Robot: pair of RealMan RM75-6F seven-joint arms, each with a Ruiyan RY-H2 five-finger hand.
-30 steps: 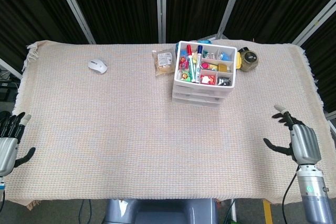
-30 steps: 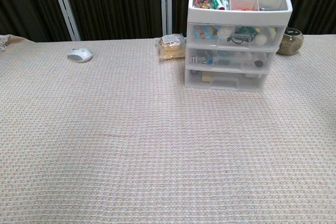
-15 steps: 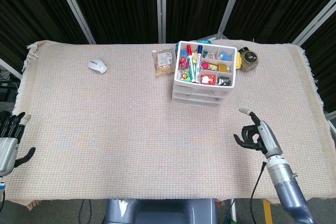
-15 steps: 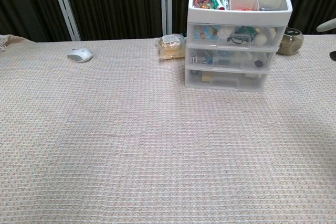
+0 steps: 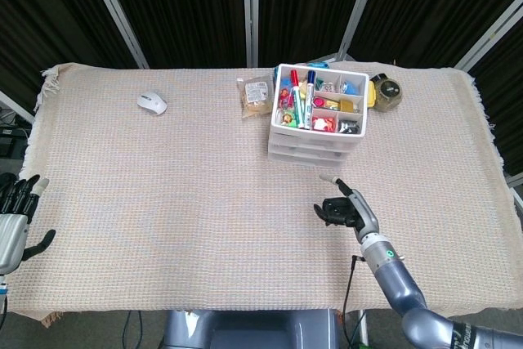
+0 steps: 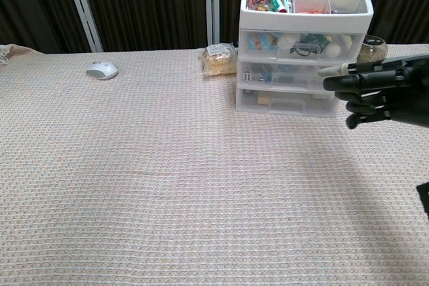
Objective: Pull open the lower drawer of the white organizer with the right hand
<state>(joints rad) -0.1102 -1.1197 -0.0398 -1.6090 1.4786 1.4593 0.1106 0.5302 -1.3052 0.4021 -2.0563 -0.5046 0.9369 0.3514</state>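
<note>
**Right hand arrives in front of the organizer; drawers all shut**

At the far left edge of the head view the left hand (image 5: 14,222) hangs off the near corner of the table (image 5: 163,202), fingers spread, holding nothing, partly cut off by the frame; it sits where it was a second ago. Far left on the woven cloth lies a white mouse (image 5: 151,103). Right of it, a small snack packet (image 5: 257,93) rests just beside the white organizer (image 5: 319,112); its print is too small to read. The organizer's top tray holds markers and small bits, labels illegible. The lower drawer (image 6: 287,102) is closed, flush with those above. Behind the organizer's right side a round jar (image 5: 387,92) is half hidden. The right hand (image 5: 341,206), at the table's right edge a second ago, has moved in near the organizer's front, empty, fingers loosely curled with one pointing forward, not touching the drawer.
</note>
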